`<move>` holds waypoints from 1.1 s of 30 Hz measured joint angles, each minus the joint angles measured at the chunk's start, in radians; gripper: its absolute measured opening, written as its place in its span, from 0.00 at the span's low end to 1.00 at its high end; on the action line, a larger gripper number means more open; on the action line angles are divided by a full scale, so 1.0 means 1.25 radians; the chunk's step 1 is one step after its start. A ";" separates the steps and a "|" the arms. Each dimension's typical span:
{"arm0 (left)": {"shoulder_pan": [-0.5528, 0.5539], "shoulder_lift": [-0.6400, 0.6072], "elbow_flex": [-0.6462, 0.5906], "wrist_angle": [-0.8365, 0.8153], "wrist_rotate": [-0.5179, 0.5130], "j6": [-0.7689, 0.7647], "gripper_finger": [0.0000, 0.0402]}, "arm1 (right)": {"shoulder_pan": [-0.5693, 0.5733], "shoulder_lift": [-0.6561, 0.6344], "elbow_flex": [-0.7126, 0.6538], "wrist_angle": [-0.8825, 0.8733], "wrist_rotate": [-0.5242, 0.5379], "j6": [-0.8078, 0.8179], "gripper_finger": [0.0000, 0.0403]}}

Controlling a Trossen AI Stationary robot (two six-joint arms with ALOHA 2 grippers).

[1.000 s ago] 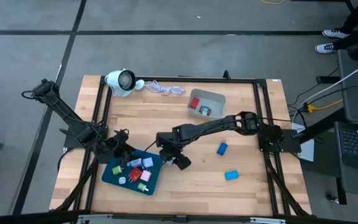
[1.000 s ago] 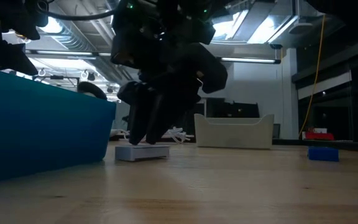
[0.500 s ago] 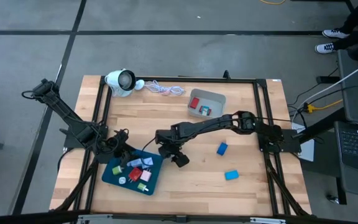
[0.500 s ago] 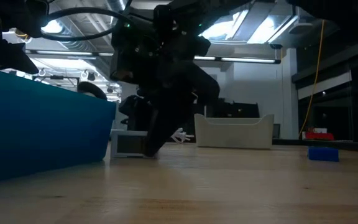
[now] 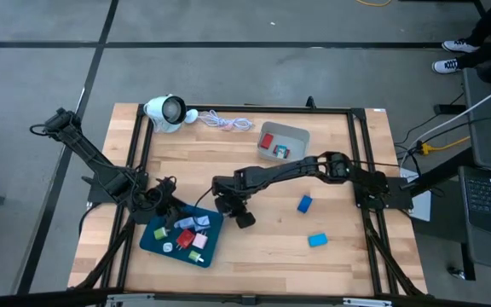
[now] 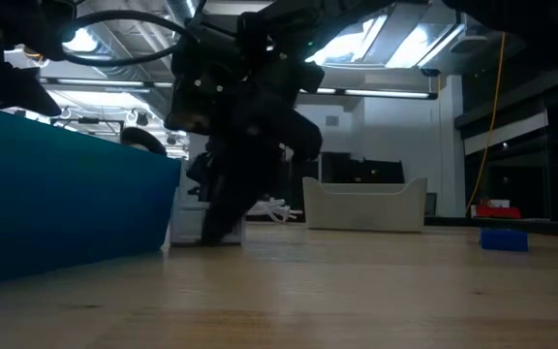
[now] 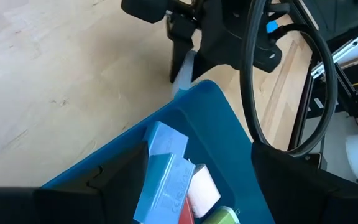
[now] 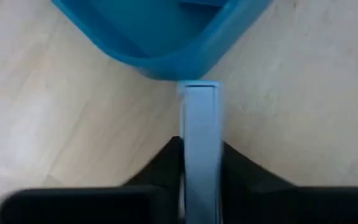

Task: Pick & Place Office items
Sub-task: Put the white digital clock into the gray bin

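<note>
Right end effector (image 8: pixel 199 163) now clamping light-blue piece (image 8: pixel 200 134)

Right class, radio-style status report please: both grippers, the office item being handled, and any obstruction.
Right gripper shut on light blue piece, down on the table. Piece's end against the teal tray corner. Left gripper open, waiting at the tray's far side.

- Two blue pieces (image 5: pixel 304 203) are counted loose on the desk (image 5: pixel 271 256).
- One tray (image 5: pixel 153 242) is seen, holding several small pieces; an exact count cannot be made.
- One grey bin (image 5: pixel 294 135) is seen.
- One white round device (image 5: pixel 165 112) is seen.
- Two arms are counted.
</note>
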 joint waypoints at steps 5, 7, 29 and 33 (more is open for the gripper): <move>0.000 0.000 0.000 0.000 -0.025 0.000 0.70 | -0.025 -0.001 -0.001 -0.003 -0.062 0.102 0.13; 0.000 0.000 0.000 0.000 -0.031 0.001 0.70 | -0.035 -0.004 -0.002 -0.006 -0.076 0.125 0.13; -0.001 0.000 0.000 0.001 -0.083 0.044 0.70 | -0.327 -0.246 -0.004 -0.280 0.141 0.130 0.13; -0.001 0.000 0.000 0.001 -0.086 0.047 0.70 | -0.392 -0.302 -0.004 -0.313 0.146 0.169 0.13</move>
